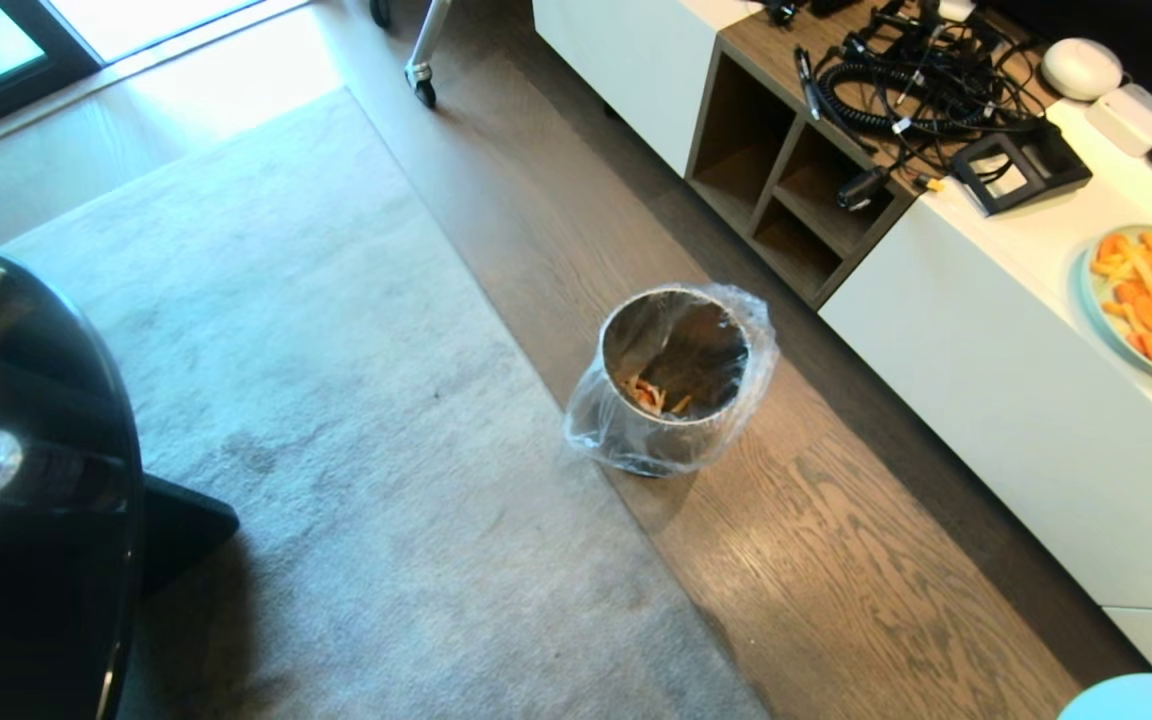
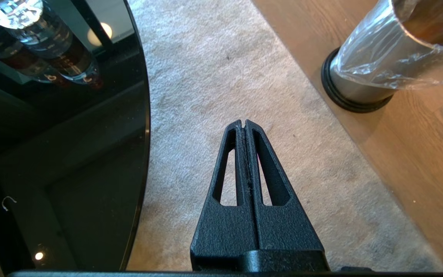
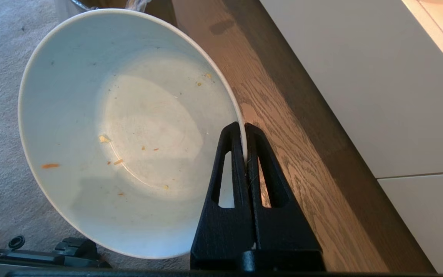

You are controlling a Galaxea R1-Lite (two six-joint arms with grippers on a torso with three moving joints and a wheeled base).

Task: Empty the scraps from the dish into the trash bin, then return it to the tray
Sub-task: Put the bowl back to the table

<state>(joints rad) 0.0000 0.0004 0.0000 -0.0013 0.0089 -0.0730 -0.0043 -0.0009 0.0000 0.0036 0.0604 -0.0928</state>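
Observation:
The white dish (image 3: 129,127) hangs tilted over the carpet's edge, with my right gripper (image 3: 242,129) shut on its rim. Only small orange crumbs cling to its inside. A pale arc of the dish (image 1: 1141,697) shows at the head view's lower right corner. The steel trash bin (image 1: 674,380), lined with a clear bag, stands on the wood floor, and yellow-orange scraps (image 1: 651,395) lie at its bottom. My left gripper (image 2: 244,123) is shut and empty above the carpet, with the trash bin (image 2: 363,73) off to one side. The tray is out of view.
A glossy black round table (image 1: 26,480) with a bottle stands at the left. A white cabinet (image 1: 1036,400) runs along the right, bearing a pale-green plate (image 1: 1151,300) of orange food and a tangle of cables (image 1: 916,80). Grey carpet (image 1: 336,400) lies between.

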